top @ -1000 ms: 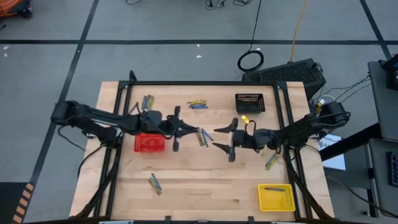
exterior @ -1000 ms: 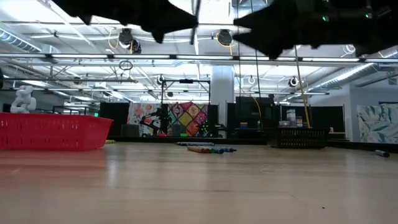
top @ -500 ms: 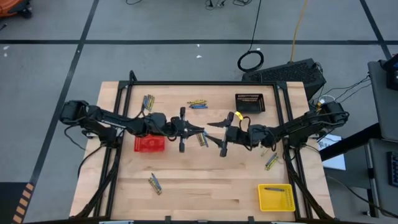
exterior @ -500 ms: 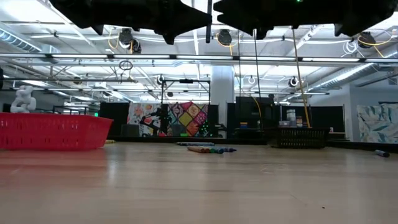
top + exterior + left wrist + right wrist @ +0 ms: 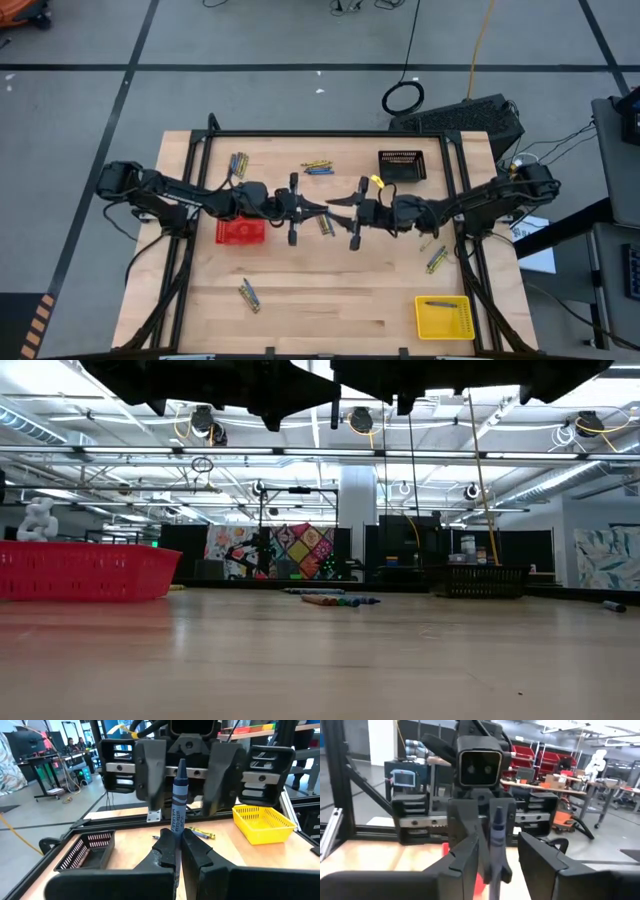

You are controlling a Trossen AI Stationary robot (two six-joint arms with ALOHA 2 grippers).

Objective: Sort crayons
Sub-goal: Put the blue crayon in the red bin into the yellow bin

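A blue crayon (image 5: 178, 795) stands upright in my left gripper (image 5: 178, 840), which is shut on it, raised above the table's middle (image 5: 322, 210). My right gripper (image 5: 499, 847) faces it from the table's right (image 5: 342, 212). It is open, with one finger on each side of the crayon (image 5: 496, 832), and a gap shows on both sides. Other crayons lie loose on the wood in small groups (image 5: 318, 166), (image 5: 238, 163), (image 5: 248, 294), (image 5: 437, 260), with one group under the grippers (image 5: 326, 225). My left gripper pinches the blue crayon's middle between its two fingers. The fingers reach out level from the table's left and lie across the crayon. The crayon stands upright, tip up, lifted clear of the table.
A red basket (image 5: 240, 231) sits below my left arm. A black basket (image 5: 402, 165) stands at the far right, and a yellow basket (image 5: 443, 317) holding a crayon at the near right. Bare wood lies along the near middle.
My right gripper has risen and gone toward the table's left until its fingers flank the crayon, and the gap between them has narrowed. My left gripper has moved a little toward the right gripper, still holding the crayon upright.
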